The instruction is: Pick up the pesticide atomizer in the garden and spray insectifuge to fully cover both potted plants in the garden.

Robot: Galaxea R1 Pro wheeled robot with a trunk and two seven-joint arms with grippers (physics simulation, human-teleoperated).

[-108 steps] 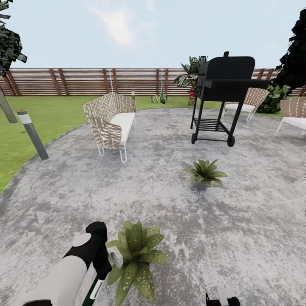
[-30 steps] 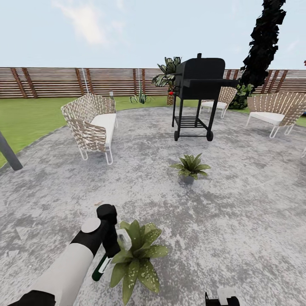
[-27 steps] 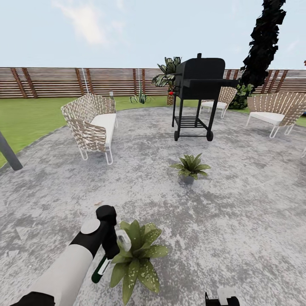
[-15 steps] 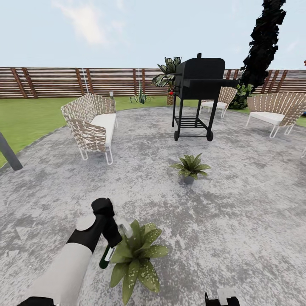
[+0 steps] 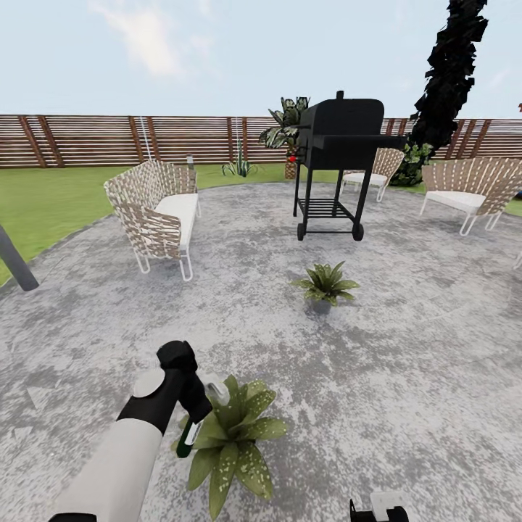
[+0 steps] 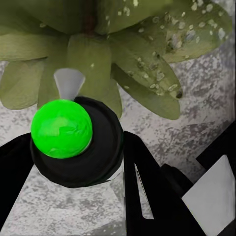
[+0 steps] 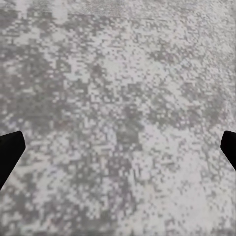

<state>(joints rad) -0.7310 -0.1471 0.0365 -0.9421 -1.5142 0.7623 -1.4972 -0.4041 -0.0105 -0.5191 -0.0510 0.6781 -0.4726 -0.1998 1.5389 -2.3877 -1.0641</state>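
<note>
Green atomizer (image 5: 190, 435) was clamped in the left pincer (image 5: 194, 413), nozzle touching the near plant (image 5: 230, 444), whose leaves bore white specks (image 6: 162, 78). Second plant (image 5: 324, 284) stood well beyond it. Right pincer (image 7: 118, 147) was spread open over paving (image 5: 406, 377).

The near potted plant (image 5: 233, 435) has green leaves dotted with tiny white specks (image 6: 162, 78), and the spray bottle (image 5: 190, 435) beside it is dark green with a white label. The paving (image 5: 406, 362) is grey with pale blotches. The grill (image 5: 341, 167) is black, the fence (image 5: 109, 141) brown, and the lawn (image 5: 51, 199) green.
</note>
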